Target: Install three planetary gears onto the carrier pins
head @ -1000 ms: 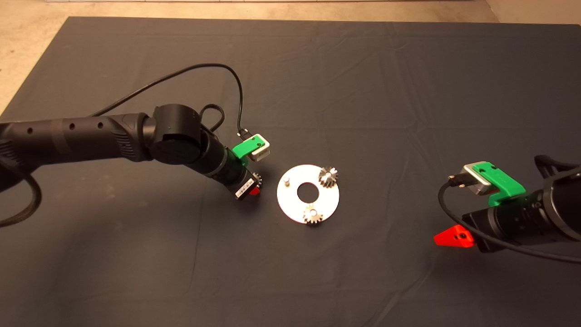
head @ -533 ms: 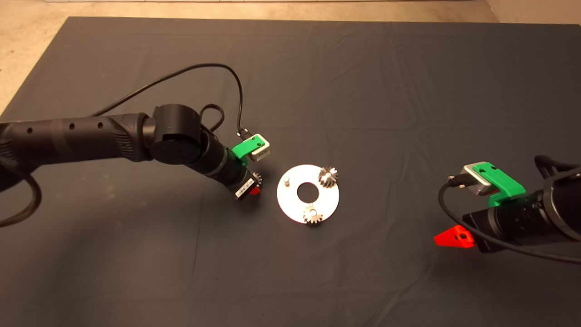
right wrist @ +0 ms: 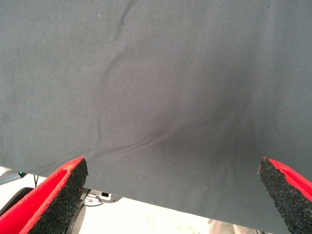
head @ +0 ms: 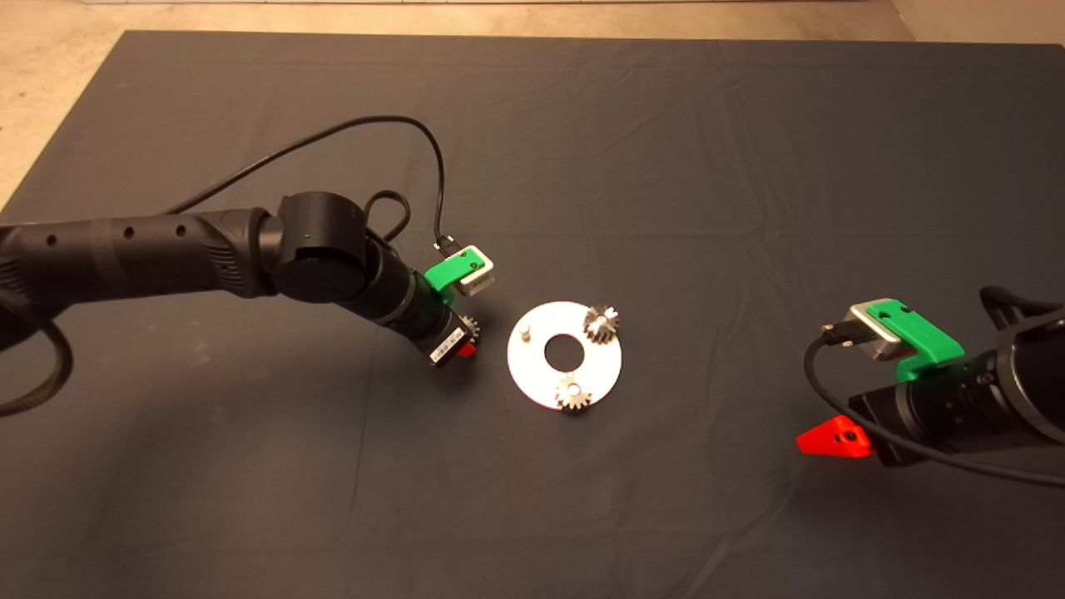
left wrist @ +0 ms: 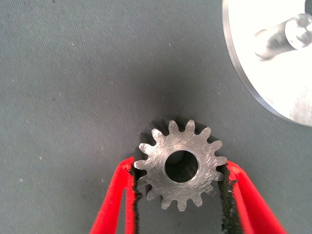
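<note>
Two of the planetary gears (head: 601, 323) already sit on their pins on the disc (head: 606, 370), so it's down to the last one. The left gripper (left wrist: 181, 195) has its fingers clamped on the third gear (left wrist: 181, 168) just beside the disc's edge. Next I'd guess it needs lifting over the bare pin (head: 525, 333) and the hole lined up dead on; the right gripper (right wrist: 170, 195) waits spread wide, well off to the right

Silver-grey gear (left wrist: 181, 169); red fingers (left wrist: 113, 201); charcoal mat (head: 666, 166).
</note>
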Tool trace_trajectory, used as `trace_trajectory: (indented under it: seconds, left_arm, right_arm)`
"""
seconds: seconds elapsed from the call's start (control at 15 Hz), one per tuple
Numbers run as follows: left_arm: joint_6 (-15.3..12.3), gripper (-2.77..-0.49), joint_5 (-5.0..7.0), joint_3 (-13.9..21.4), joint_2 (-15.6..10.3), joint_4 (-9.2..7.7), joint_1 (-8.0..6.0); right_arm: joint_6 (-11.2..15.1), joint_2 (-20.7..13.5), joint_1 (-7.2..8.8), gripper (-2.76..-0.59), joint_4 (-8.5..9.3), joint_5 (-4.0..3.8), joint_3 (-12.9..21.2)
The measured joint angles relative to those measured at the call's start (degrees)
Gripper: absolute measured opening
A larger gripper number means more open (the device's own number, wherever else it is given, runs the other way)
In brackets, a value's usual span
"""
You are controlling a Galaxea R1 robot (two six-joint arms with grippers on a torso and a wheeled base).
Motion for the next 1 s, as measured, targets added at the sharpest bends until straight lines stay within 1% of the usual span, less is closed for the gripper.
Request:
trace_trajectory:
  seconds: [0.13, 0.27, 0.33, 0.47, 0.53, 0.6, 0.73, 0.8, 0.93, 1.0]
  left_arm:
    - [0.0, -2.53, 0.18, 0.1, -0.2, 0.21, -0.02]
    - [0.0, -2.59, 0.46, 0.3, -0.2, 0.38, 0.0]
    - [0.0, -2.6, 0.66, 1.0, -0.3, 0.51, -0.02]
    - [0.0, -2.61, 1.49, 3.3, -0.5, 0.52, -0.05]
    - [0.0, -2.66, 1.47, 4.3, -0.3, 0.44, -0.31]
    - [0.0, -2.66, 1.53, 4.7, -0.1, 0.44, -0.98]
    - [-0.1, -2.67, 1.88, 5.2, 0.1, 0.57, -3.08]
    - [-0.2, -2.67, 2.02, 5.9, 0.3, 0.88, -3.78]
    - [-0.5, -2.67, 2.5, 6.8, 0.9, 0.63, -3.77]
    - [-0.5, -2.67, 2.46, 6.9, 1.2, 0.68, -3.83]
  right_arm:
    - [0.0, 0.0, 0.0, -0.74, 0.09, 0.02, 0.0]
    - [0.0, 0.0, 0.0, -0.73, 0.17, 0.01, 0.0]
    - [0.0, 0.0, 0.0, -0.74, 0.33, 0.01, 0.0]
    - [0.0, 0.0, 0.0, -0.74, 0.63, 0.02, 0.0]
    - [0.0, 0.0, 0.0, -0.73, 0.78, 0.0, 0.0]
    - [0.0, 0.0, 0.0, -0.74, 1.05, 0.04, 0.0]
    - [-0.1, 0.0, 0.0, -0.74, 1.4, -0.01, 0.1]
    - [-0.3, 0.0, 0.0, -0.74, 1.6, 0.0, 0.1]
    - [-0.3, 0.0, 0.0, -0.73, 1.95, 0.03, 0.1]
    - [-0.3, 0.0, 0.0, -0.74, 2.07, 0.02, 0.1]
